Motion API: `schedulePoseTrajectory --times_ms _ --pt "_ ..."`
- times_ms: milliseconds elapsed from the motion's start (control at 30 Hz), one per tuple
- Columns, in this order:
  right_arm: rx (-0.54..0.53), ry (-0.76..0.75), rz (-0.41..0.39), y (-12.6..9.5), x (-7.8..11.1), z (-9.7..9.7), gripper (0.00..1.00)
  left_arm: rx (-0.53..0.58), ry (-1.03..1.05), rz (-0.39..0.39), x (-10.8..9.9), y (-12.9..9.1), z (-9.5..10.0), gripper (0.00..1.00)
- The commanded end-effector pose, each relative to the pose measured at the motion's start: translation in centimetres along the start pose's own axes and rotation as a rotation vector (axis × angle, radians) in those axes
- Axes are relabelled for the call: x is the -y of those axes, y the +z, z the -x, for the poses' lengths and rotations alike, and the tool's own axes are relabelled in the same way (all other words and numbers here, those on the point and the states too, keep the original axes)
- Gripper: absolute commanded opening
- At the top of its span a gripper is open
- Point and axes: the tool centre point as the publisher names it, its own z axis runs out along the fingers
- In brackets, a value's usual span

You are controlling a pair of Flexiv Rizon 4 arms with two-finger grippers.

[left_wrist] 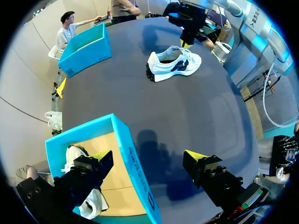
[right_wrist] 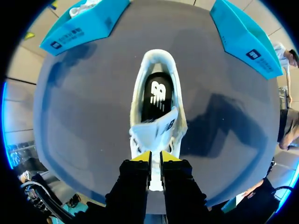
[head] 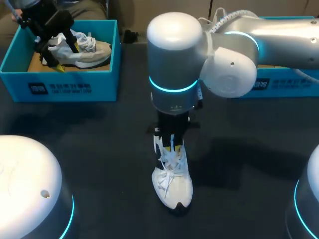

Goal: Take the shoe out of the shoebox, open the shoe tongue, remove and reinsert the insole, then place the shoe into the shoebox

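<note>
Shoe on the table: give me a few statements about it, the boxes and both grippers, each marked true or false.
1. The white shoe lies on the table, outside both shoeboxes. True.
2. The right gripper is open and clear of the shoe. False: it is shut on the shoe tongue.
3. The insole lies on the table beside the shoe. False: the black insole sits inside the shoe.
4. The left shoebox holds a second shoe. True.
5. The left gripper is open, one finger over that box and the other outside it. True.
</note>
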Motion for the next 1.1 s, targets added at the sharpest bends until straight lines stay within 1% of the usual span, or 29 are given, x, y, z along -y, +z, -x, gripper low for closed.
schedulePoseTrajectory --times_ms 33,233,367,533,567,633,667,767,933,1033,1100 --pt "0.038 -0.012 0.001 -0.4 0.1 -1.1 0.13 0.0 0.0 0.003 0.0 0.0 -0.1 1.0" --pt "0.019 -0.029 0.0 1.7 -0.6 -1.0 0.13 0.0 0.0 0.003 0.0 0.0 -0.1 1.0" --pt "0.015 -0.026 0.002 3.0 -1.6 -0.8 0.12 0.0 0.0 0.003 0.0 0.0 -0.1 1.0" --pt "0.064 0.001 0.004 3.5 -2.6 -0.6 0.08 0.0 0.0 0.003 0.0 0.0 -0.1 1.0" --pt "0.058 0.0 0.021 3.4 -2.8 -0.5 0.08 0.0 0.0 0.003 0.0 0.0 -0.1 1.0" --pt "0.073 0.015 0.015 3.3 -3.1 -0.4 0.11 0.0 0.0 0.003 0.0 0.0 -0.1 1.0" --pt "0.055 0.002 0.022 3.3 -3.5 -0.5 0.13 0.0 0.0 0.003 0.0 0.0 -0.1 1.0" --pt "0.055 -0.027 0.037 2.8 -3.9 -1.0 0.18 0.0 0.0 0.003 0.0 0.0 -0.1 1.0" --pt "0.039 -0.073 0.055 1.7 -3.8 -1.1 0.17 0.0 0.0 0.003 0.0 0.0 -0.1 1.0" --pt "0.043 -0.147 0.061 0.6 -4.3 -1.3 0.16 0.0 0.0 0.003 0.0 0.0 -0.1 1.0" --pt "0.014 -0.229 0.063 -0.1 -4.9 -1.0 0.16 0.0 0.0 0.003 0.0 0.0 -0.1 1.0"
